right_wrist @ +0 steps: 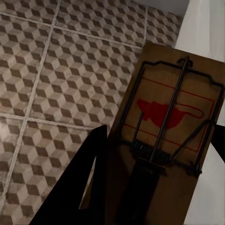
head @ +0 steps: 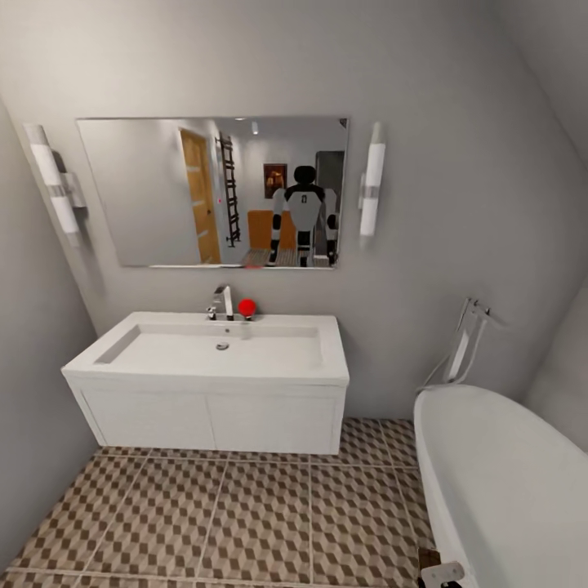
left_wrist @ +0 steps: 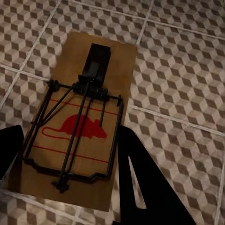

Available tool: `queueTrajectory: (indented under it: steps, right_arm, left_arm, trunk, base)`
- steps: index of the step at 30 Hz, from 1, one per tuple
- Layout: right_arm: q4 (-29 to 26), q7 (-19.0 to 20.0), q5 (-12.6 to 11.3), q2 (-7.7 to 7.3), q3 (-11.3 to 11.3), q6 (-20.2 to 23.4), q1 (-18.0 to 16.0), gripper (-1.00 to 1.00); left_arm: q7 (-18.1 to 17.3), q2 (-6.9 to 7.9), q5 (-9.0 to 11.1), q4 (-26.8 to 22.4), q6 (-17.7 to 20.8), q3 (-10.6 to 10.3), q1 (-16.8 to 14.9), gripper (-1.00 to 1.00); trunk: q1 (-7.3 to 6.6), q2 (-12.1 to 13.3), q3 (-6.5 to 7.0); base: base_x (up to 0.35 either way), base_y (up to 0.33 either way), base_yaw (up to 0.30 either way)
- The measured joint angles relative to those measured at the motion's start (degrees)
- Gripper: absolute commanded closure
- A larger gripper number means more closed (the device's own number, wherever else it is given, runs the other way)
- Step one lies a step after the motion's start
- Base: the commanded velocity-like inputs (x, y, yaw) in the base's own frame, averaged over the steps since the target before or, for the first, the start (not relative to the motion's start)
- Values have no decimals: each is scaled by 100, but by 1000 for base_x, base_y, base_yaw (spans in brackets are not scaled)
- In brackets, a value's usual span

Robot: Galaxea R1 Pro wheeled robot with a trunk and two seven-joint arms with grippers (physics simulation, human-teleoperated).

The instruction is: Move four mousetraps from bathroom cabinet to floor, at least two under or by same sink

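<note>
- Two mousetraps are held at once: the left mousetrap [left_wrist: 77, 124] is clamped between the dark fingers of the left gripper [left_wrist: 70, 154], and the right mousetrap [right_wrist: 168, 126] sits likewise between the fingers of the right gripper [right_wrist: 157, 159], each pair of jaws closed narrow on its board's edges.
- Both boards are carried above the bathroom floor [head: 237, 514]; neither is seen resting on the tiles, though contact cannot be ruled out from the wrist views.
- A release from height could be judged risky: a board may bounce, flip, or skid away from the sink [head: 216, 351], leaving the sink condition unmet.
- The right trap is held just beside the white bathtub [head: 506, 482]; a drop there could land it against or on the tub wall, not the tiles.
- Each trap is a tan wooden board with a red mouse print, dark wire bar and spring.
</note>
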Motion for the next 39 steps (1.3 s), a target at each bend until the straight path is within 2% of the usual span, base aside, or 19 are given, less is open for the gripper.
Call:
queueTrajectory:
  steps: [13, 29, 39]
  right_arm:
    - [0, 0, 0, 0, 1, 1, 0, 100]
    - [0, 0, 0, 0, 2, 0, 0, 100]
    - [0, -2, 0, 0, 0, 6, 0, 100]
  left_arm:
    - [0, -2, -3, 0, 0, 0, 0, 100]
    - [-1, 2, -3, 2, -1, 0, 0, 100]
    - [-2, -4, -3, 0, -24, -1, 0, 100]
  trunk:
    - [0, 0, 0]
    - [0, 0, 0]
    - [3, 1, 0]
  base:
    - [304, 178, 0]
    - [301, 104, 0]
    - [62, 45, 0]
